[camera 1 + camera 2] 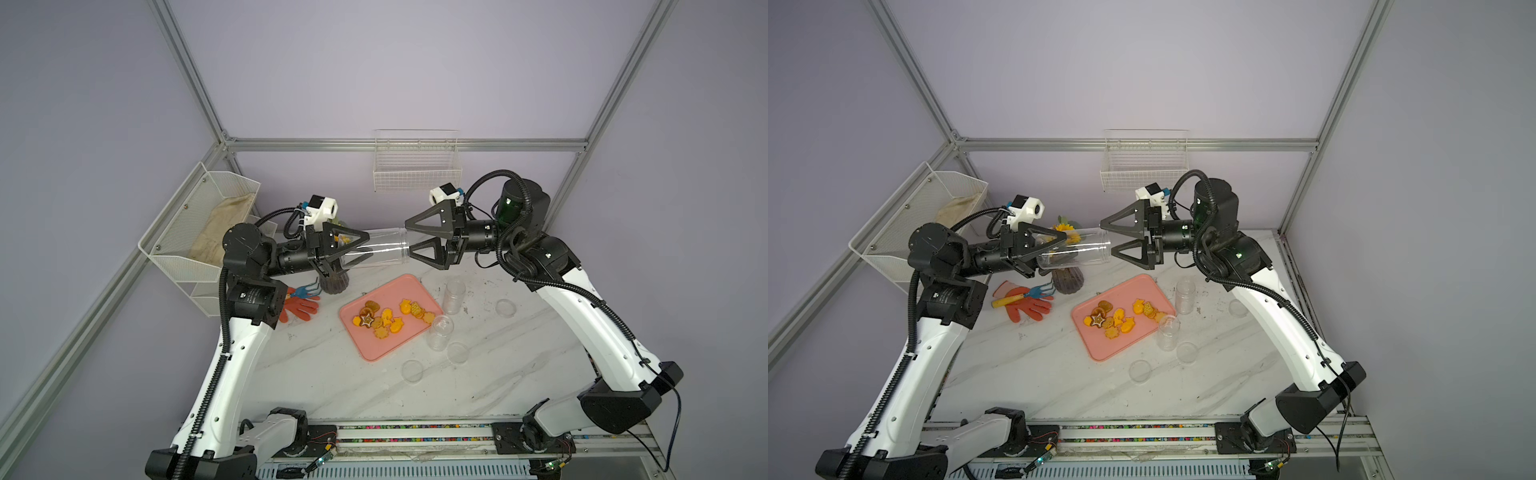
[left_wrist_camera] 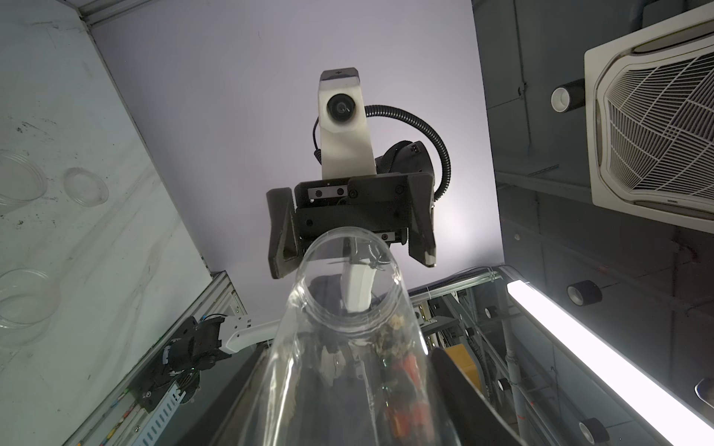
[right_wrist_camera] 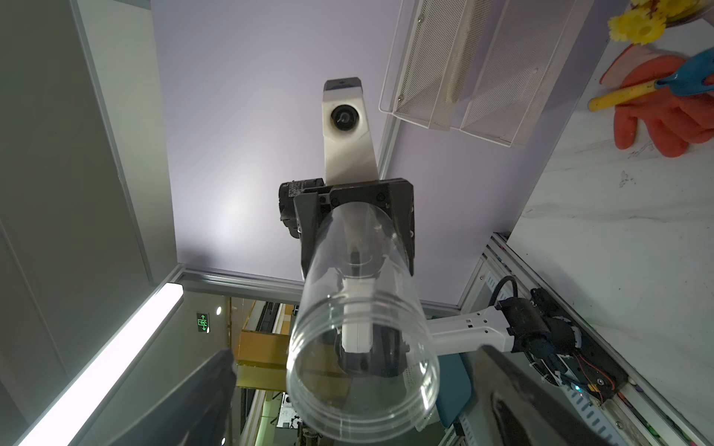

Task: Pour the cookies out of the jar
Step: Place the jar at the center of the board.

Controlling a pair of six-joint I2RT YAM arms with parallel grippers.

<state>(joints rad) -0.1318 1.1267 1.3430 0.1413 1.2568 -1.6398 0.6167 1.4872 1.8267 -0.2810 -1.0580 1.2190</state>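
Top views both show the tabletop [image 1: 332, 382], a pink tray [image 1: 374, 349] at mid-frame bearing the cookies [image 1: 388, 318]: pouring looks finished. Higher in frame the jar [image 1: 378, 249] lies level, seemingly empty, base clamped by the left tool [image 1: 349, 257]; the right tool [image 1: 408, 237] gapes at its mouth. Next, the right tool takes hold of the jar's mouth end. Both forearms reach inward, level.

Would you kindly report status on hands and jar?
Left hand shut on jar, held level. Right hand open at its mouth. Cookies on pink tray. Nothing blocking.
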